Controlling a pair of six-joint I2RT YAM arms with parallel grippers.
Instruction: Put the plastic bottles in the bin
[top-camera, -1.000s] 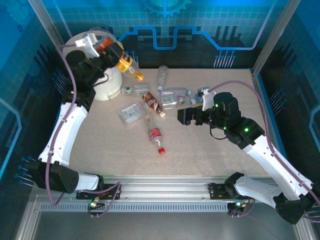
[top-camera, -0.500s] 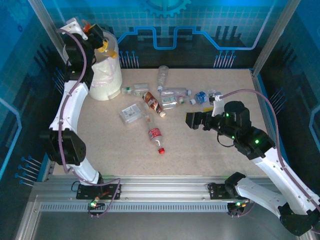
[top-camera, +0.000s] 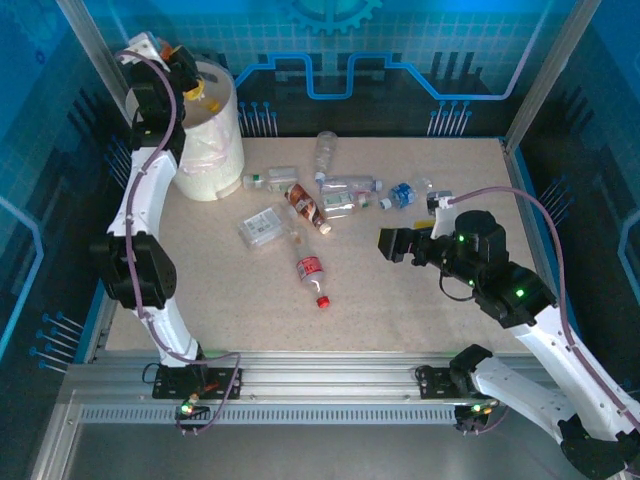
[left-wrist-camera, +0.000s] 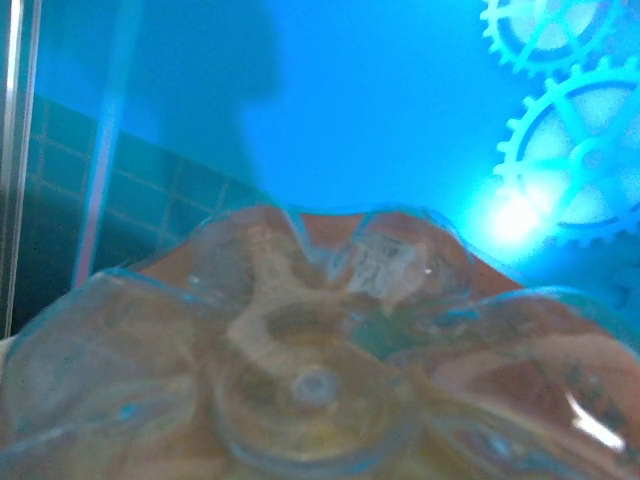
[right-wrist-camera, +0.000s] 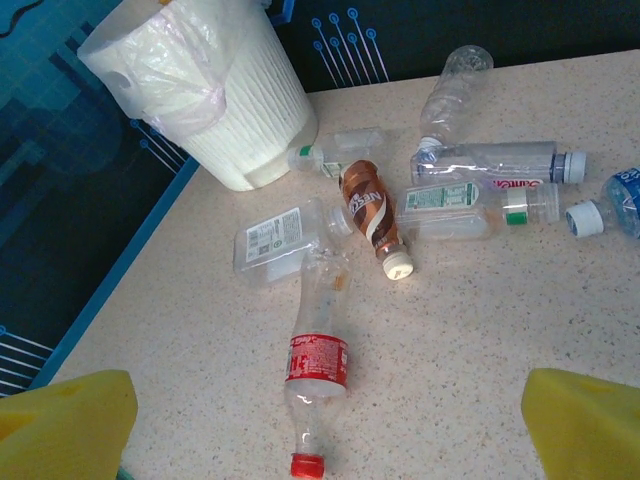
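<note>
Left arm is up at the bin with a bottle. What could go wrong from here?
1. The orange bottle in the left end effector hangs over the opening of the bin. Released here, it may still glance off the rim and fall outside.
2. The brown-label bottle lies right beside clear bottles. The open right end effector may scatter neighbours when grasping there.

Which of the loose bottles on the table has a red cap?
The red-labelled bottle, lying nearest the arm bases. The brown-labelled one just behind it has a white cap.
</note>
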